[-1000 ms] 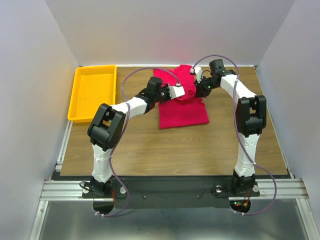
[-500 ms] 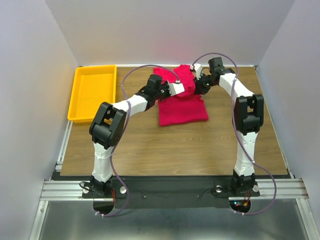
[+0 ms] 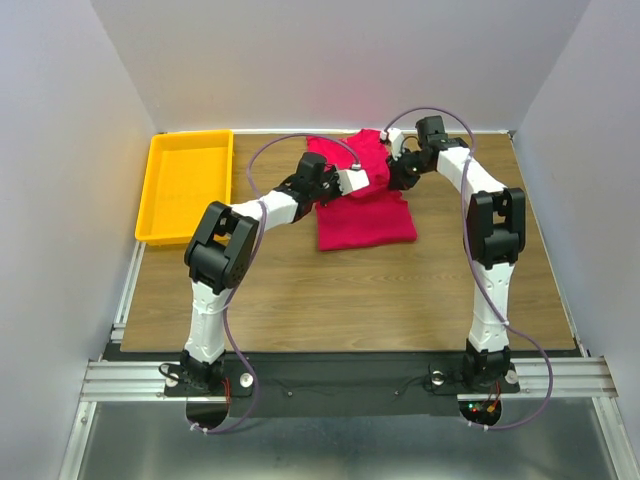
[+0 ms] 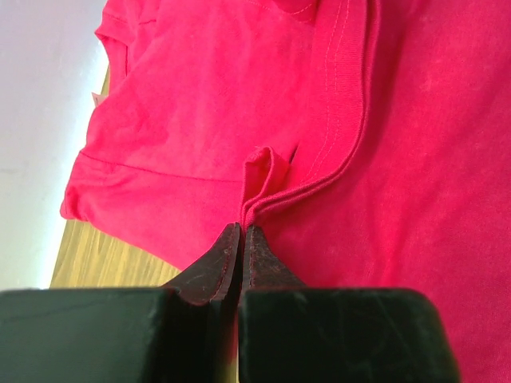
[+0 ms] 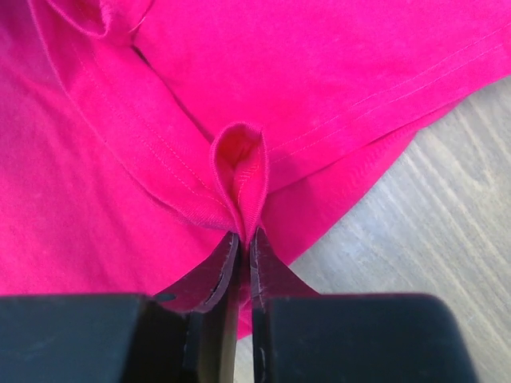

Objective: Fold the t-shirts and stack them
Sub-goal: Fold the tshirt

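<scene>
The crimson t-shirt (image 3: 365, 222) lies at the back middle of the wooden table, its near part a flat rectangle and its far part doubled over on top. My left gripper (image 3: 360, 181) is at the shirt's left side, my right gripper (image 3: 389, 163) at its right side. In the left wrist view the left gripper (image 4: 242, 229) is shut on a pinched ridge of the t-shirt's (image 4: 415, 159) hemmed edge. In the right wrist view the right gripper (image 5: 245, 236) pinches a small upright loop of the t-shirt's (image 5: 335, 64) hem, with a thin slit between its jaws.
A yellow tray (image 3: 160, 190) stands at the back left of the table (image 3: 330, 300). White walls close in the back and both sides. Both arms reach from the near edge toward the back, elbows spread outward.
Both grippers have drawn a little closer together over the shirt, the right one shifting left. The right jaws have eased apart very slightly.
</scene>
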### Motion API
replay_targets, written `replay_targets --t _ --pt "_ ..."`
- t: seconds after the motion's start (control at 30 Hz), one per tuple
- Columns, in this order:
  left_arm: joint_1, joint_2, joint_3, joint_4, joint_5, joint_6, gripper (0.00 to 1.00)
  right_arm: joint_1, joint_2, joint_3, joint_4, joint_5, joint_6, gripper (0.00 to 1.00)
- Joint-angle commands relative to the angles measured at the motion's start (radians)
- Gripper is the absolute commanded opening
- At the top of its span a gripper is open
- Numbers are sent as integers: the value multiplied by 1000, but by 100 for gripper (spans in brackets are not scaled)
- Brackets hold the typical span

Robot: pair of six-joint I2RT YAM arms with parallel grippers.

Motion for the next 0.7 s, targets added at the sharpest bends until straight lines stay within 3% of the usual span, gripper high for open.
replay_targets --t 0.0,0.03,0.07,0.13,0.27,0.47,0.53,0.67 --pt "4 -14 60 53 -21 -29 7 -5 15 77 54 11 58 16" --pt "4 -20 66 61 -39 -56 17 -5 15 82 62 28 78 18" --pt "4 -22 71 69 -47 -67 35 -4 8 80 92 40 101 27" --pt "4 -31 95 81 -81 -100 58 -4 -8 71 143 108 198 43" --pt "4 -52 132 99 -140 -124 74 -5 -34 76 203 226 316 56" --pt "4 -115 154 121 -266 -167 75 -5 -104 19 263 314 382 52" --pt "5 -173 135 104 -276 -201 75 -8 -137 -19 263 239 355 52" --pt "19 -258 85 2 -236 -420 77 -8 -227 -175 260 -52 275 47"
